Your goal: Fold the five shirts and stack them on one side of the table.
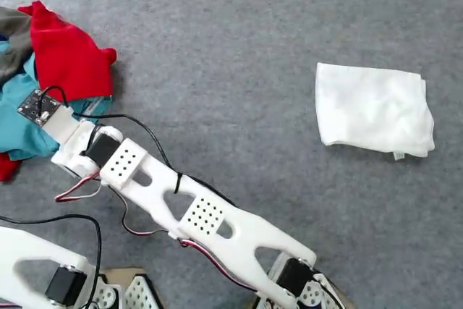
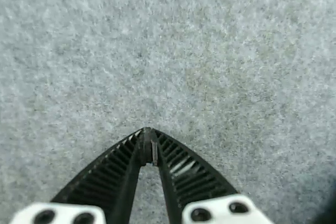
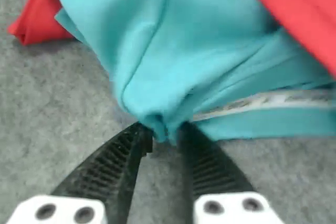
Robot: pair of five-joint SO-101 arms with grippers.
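A pile of loose shirts lies at the table's left edge: a red shirt [image 1: 69, 56] on top, a teal shirt [image 1: 22, 117] under it and a grey one [image 1: 11, 41] behind. My right arm [image 1: 123, 161] stretches across to this pile. Its gripper [image 3: 164, 132] is closing on a bunched fold of the teal shirt [image 3: 173, 51], with the red shirt [image 3: 294, 9] beside it. A folded white shirt [image 1: 372, 110] rests at the right side. My left gripper [image 2: 148, 142] is shut on nothing, just above the grey mat [image 2: 210, 51].
The left arm [image 1: 43, 265] sits at the near left corner. Cables [image 1: 145, 132] trail along the right arm. Grey mat [image 1: 239, 56] covers the table between the pile and the white shirt.
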